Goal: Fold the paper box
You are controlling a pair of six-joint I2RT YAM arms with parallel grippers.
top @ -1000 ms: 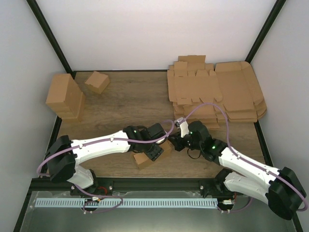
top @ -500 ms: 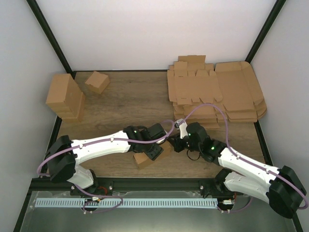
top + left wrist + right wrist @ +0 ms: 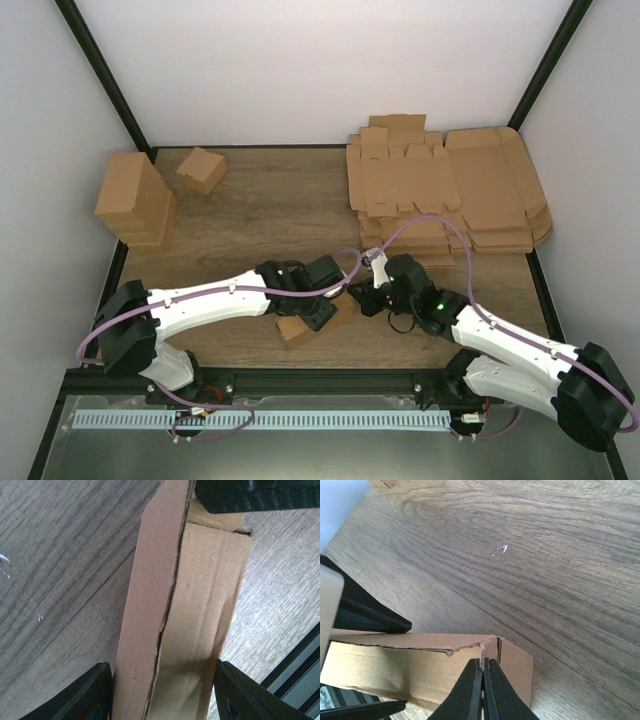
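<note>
The paper box [image 3: 297, 330] is a small brown carton lying on the wooden table near its front edge, partly folded, with a seam gaping along its top [image 3: 165, 615]. My left gripper [image 3: 318, 312] straddles it from above. Both black fingers [image 3: 95, 692] press against its long sides in the left wrist view, left gripper [image 3: 163, 682]. My right gripper [image 3: 352, 293] is shut, its tips [image 3: 483, 661] resting on the box's [image 3: 395, 667] end beside a short side flap [image 3: 516, 667]. The box's underside is hidden.
A stack of large flat brown sheets [image 3: 450, 190] fills the back right. A tall cardboard block [image 3: 135, 200] and a small folded carton [image 3: 202, 168] stand at the back left. The black front rail [image 3: 330, 378] runs just in front of the box.
My left gripper's jaws have narrowed onto the box's sides. The right gripper has edged slightly left against the box end. The box has barely shifted.
</note>
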